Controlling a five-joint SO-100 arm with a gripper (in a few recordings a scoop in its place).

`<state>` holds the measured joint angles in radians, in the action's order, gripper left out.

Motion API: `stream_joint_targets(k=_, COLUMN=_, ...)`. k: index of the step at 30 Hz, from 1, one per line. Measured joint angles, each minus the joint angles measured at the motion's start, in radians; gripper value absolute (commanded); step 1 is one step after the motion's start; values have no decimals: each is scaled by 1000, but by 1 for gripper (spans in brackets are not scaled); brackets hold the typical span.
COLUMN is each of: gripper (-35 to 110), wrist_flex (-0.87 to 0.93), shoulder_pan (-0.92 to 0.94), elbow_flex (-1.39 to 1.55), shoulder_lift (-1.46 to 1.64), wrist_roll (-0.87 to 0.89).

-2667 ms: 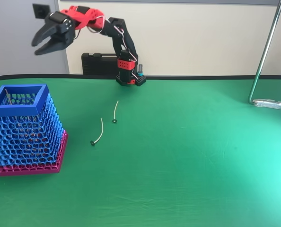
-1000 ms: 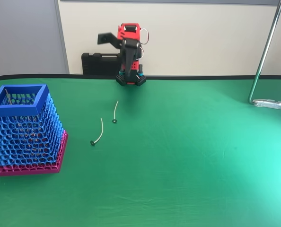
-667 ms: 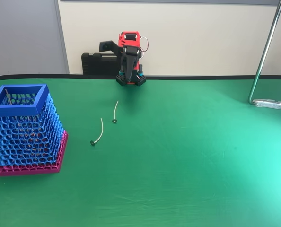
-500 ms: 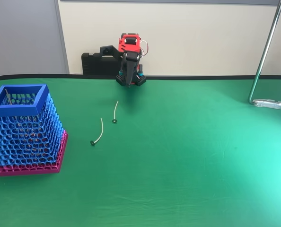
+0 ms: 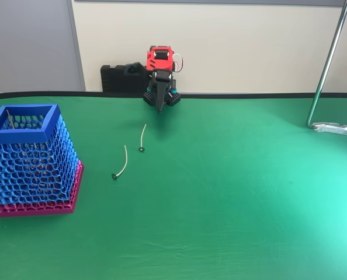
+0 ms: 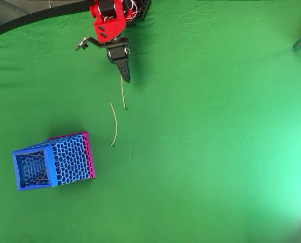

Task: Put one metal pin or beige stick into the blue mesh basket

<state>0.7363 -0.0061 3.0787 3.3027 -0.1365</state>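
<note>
Pointing down near pins [image 6: 122,92], gripper [image 6: 124,76] closed

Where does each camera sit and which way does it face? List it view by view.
Fixed view: raised above the table's near edge, facing the back wall; shows the red and black arm upright, its dark fingers pointing down.
Overhead view: above, looking straight down; arm at the top edge, fingers over the green cloth.
Shared: tall blue honeycomb-mesh basket and two curved pale pins.
</note>
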Motion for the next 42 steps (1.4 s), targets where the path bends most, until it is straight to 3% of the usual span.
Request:
stream_joint_targets(k=8, gripper=1, wrist_flex=114, shoulder_pan=-11, elbow_flex=0, shoulder_lift=14, wrist_roll=29)
stream_joint_targets(k=42, gripper=1, wrist_flex=127, shoulder_pan=-11, elbow_flex=0, shoulder_lift=14, wrist_roll=37)
